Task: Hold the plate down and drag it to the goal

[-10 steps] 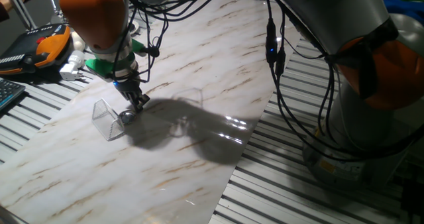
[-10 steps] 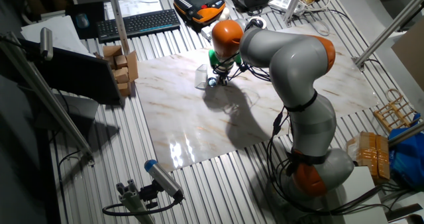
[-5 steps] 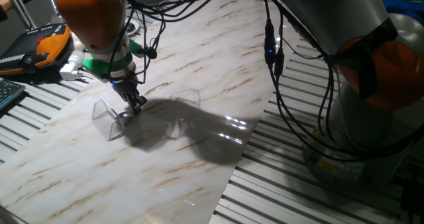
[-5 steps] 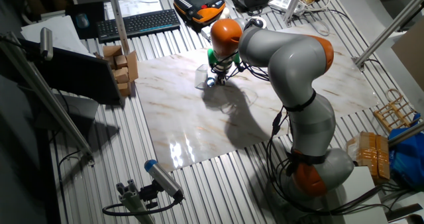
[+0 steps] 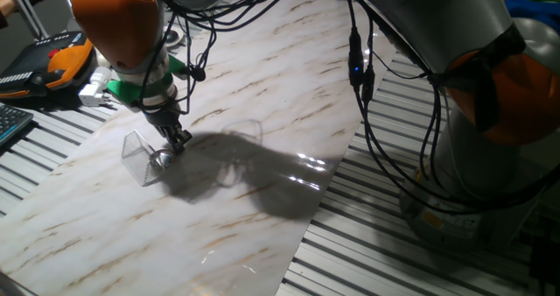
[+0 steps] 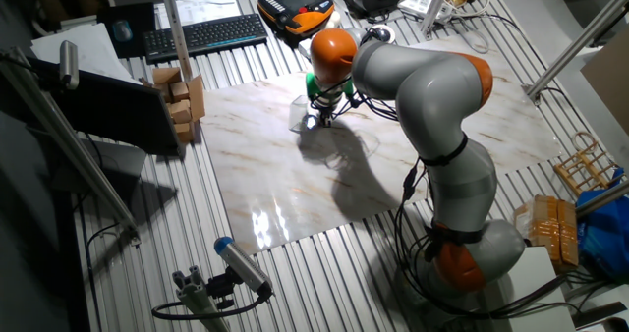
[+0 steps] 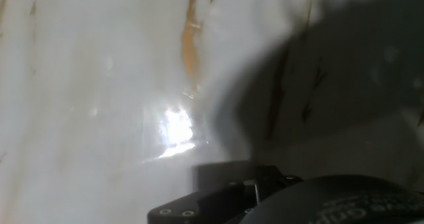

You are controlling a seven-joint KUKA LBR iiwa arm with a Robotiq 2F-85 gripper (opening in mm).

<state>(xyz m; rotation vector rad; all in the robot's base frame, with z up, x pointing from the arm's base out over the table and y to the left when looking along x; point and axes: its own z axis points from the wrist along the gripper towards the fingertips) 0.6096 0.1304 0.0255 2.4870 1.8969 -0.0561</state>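
The plate (image 5: 162, 158) is a tiny shiny silver disc on the marble board, touching the open right side of the goal (image 5: 138, 155), a small clear plastic wedge. My gripper (image 5: 178, 144) comes down almost straight with its fingers together and the tip pressing on the plate's right edge. In the other fixed view the gripper (image 6: 314, 120) stands just right of the goal (image 6: 297, 114), and the plate shows between them. The hand view is blurred, with only marble, glare and the gripper body at the bottom.
The shadow of the arm and its cables lies right of the gripper. An orange-black pendant (image 5: 52, 64) and white parts lie beyond the board's far left edge. A keyboard (image 6: 204, 34) and wooden blocks (image 6: 180, 96) sit off the board. Cables (image 5: 359, 68) hang from the arm.
The gripper has slid slightly left with the plate under its tip, bringing the plate up against the goal. The goal has not moved.
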